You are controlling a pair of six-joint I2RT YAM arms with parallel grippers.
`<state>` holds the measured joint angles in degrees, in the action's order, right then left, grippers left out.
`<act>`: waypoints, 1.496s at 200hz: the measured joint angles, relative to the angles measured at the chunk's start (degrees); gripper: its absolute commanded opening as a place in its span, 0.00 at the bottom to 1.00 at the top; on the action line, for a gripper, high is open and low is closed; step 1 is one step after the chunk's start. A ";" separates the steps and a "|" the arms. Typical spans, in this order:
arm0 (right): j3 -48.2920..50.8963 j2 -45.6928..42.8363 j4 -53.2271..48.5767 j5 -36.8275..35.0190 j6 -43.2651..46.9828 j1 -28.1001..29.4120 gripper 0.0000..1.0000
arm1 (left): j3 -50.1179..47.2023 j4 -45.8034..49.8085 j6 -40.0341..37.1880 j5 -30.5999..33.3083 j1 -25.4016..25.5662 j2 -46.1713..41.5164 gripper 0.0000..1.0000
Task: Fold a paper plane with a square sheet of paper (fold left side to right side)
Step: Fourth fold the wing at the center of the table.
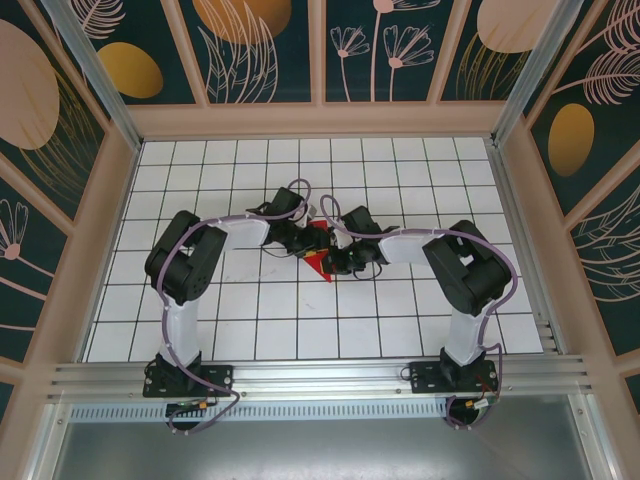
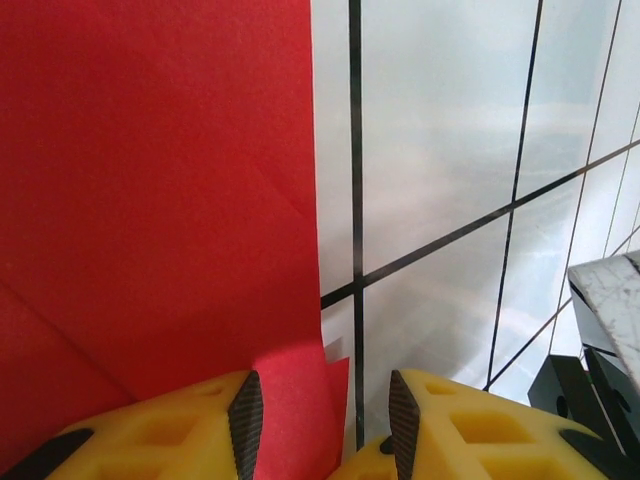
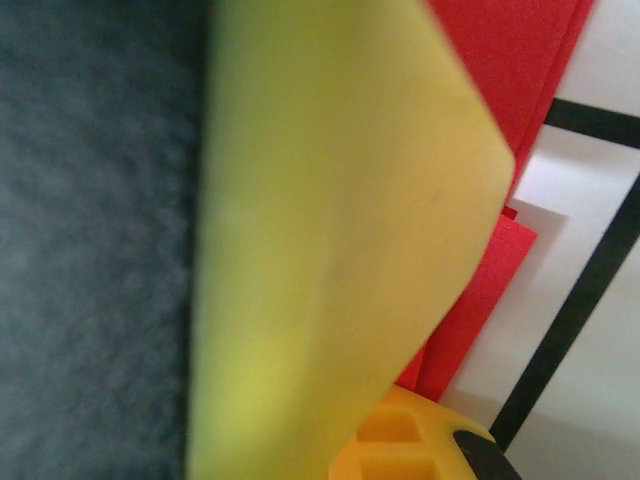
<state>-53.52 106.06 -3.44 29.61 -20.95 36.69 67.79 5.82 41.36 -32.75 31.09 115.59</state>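
Hovering at table centre, both my arms meet over the square sheet of paper [image 1: 318, 256].

- Left gripper [image 2: 325, 405]: jaws apart, a loose red corner lying between the pads, not pinched.
- Right gripper [image 1: 338, 262]: one yellow finger [image 3: 330, 250] blurred close above red layers; parted or clamped, I cannot tell.
- Sheet: red, creased, layered, flat on the white grid table [image 2: 450, 150].
- Handling, my judgement: pin the fold line with one side, carry the left edge across squarely onto the right edge, then press the crease flat.
- Markings: none legible; paper plain.
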 measured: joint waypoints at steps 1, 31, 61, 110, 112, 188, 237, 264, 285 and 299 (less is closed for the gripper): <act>0.02 0.00 0.00 0.00 0.00 0.00 0.00 | 0.04 0.02 -0.02 0.00 -0.04 0.02 0.42; 0.07 0.00 0.02 0.02 0.00 0.00 0.00 | 3.32 1.51 -1.18 -0.92 -2.62 2.19 0.43; 0.13 0.00 0.04 0.02 0.00 0.00 0.00 | 8.98 4.24 -2.21 -3.15 -6.05 5.79 0.43; 0.17 0.00 0.13 0.15 0.00 0.00 0.00 | 15.72 8.94 -3.82 -5.42 -8.59 9.81 0.44; 0.17 0.00 0.15 0.17 0.00 0.00 0.00 | 15.85 8.94 -3.85 -5.60 -8.70 9.88 0.44; 0.15 0.00 0.33 0.44 -0.02 0.00 0.00 | 24.65 11.10 -6.99 -8.98 -12.66 15.32 0.47; -0.13 -0.52 -0.24 0.42 -0.44 0.04 0.12 | 23.89 9.68 -10.19 -5.44 -16.46 12.20 0.52; -1.16 -1.81 -3.08 -0.07 -0.50 0.02 0.26 | 17.66 7.98 -10.88 -2.71 -18.67 1.90 0.52; -2.78 -5.14 -3.69 -1.05 -0.39 -0.72 0.37 | 10.95 4.59 -10.64 -2.45 -18.56 -7.10 0.52; -3.91 -8.11 -3.43 -1.95 -0.04 -2.08 0.40 | 4.96 0.96 -9.42 -3.26 -18.10 -12.11 0.52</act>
<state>-57.43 97.95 -6.87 27.66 -20.99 34.61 72.75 6.79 31.94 -36.01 12.99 103.48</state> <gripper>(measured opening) 0.379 0.519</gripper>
